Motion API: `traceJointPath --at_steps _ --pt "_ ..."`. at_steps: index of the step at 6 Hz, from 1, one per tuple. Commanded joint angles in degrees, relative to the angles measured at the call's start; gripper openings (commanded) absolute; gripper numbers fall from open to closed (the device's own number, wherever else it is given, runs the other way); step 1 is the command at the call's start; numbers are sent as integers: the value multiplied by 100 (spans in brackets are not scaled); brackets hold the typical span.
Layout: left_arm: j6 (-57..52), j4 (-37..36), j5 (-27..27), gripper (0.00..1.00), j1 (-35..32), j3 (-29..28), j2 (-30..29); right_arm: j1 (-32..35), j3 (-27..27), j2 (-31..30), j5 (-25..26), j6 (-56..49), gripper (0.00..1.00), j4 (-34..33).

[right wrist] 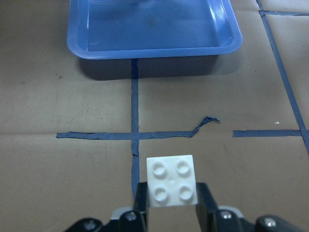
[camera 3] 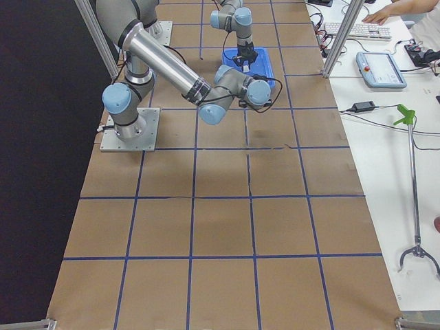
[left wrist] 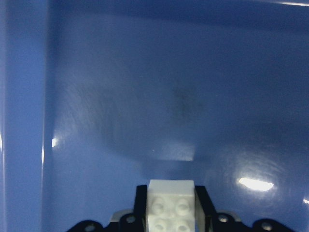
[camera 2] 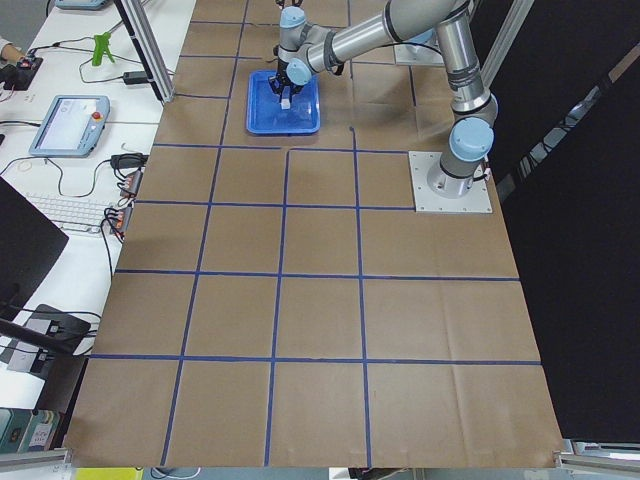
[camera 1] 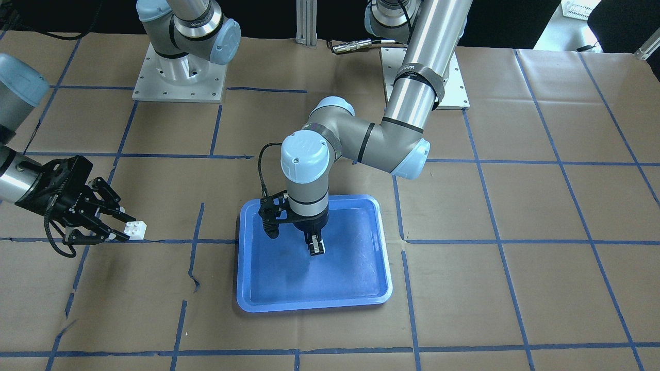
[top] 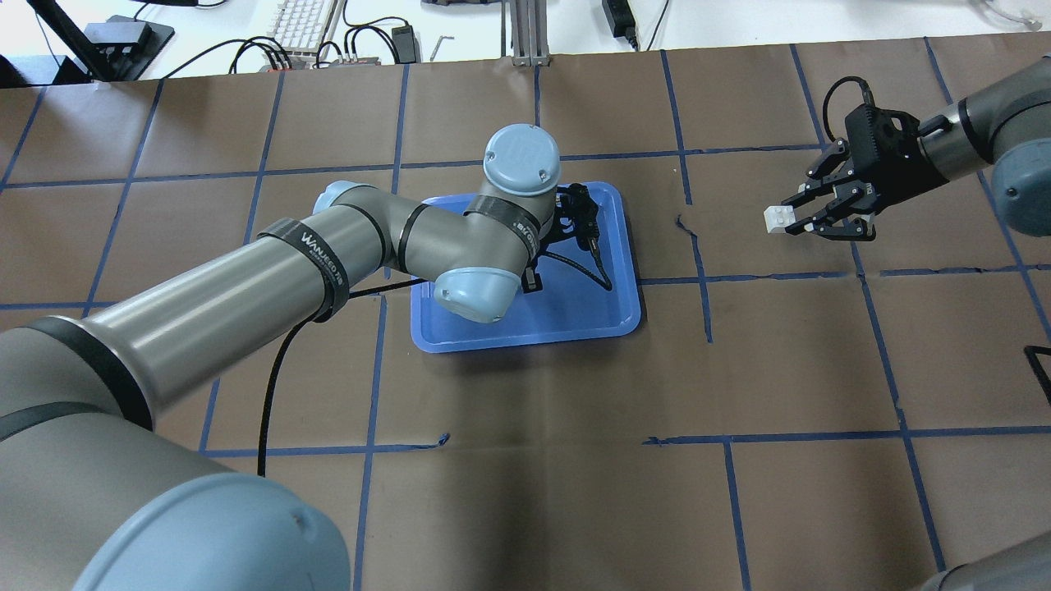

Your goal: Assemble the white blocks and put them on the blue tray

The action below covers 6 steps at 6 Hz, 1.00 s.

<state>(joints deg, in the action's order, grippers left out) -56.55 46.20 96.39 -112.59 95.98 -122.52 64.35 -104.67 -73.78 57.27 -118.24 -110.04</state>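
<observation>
The left gripper pinches one white block over the blue tray. The right gripper pinches the other white block, well to the tray's right. Both look light and hard, so the flat sides grip best.

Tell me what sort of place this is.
Probably a robotics lab workcell: left arm and right arm bolted to a papered table marked with a blue tape grid, beside a bench with a teach pendant and keyboard.
</observation>
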Motion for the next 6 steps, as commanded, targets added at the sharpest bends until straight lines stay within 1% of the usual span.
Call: traceJointPath --at_steps 1,2,3,4,5,6 --pt "13 100 38 2 0 -8 18 -2 -9 -5 -5 2 30 -9" --pt "56 117 12 80 0 -44 0 7 -18 -14 -14 2 30 -9" --pt "83 457 20 98 0 -114 52 50 -18 -14 -14 11 30 -9" --pt "83 695 21 99 26 -140 192 164 -18 -14 -14 133 30 -18" --pt "144 1185 47 99 78 -289 593 330 -9 -23 -14 256 30 -27" --pt "745 2364 38 99 479 -621 1067 532 -18 -75 -14 440 30 -27"
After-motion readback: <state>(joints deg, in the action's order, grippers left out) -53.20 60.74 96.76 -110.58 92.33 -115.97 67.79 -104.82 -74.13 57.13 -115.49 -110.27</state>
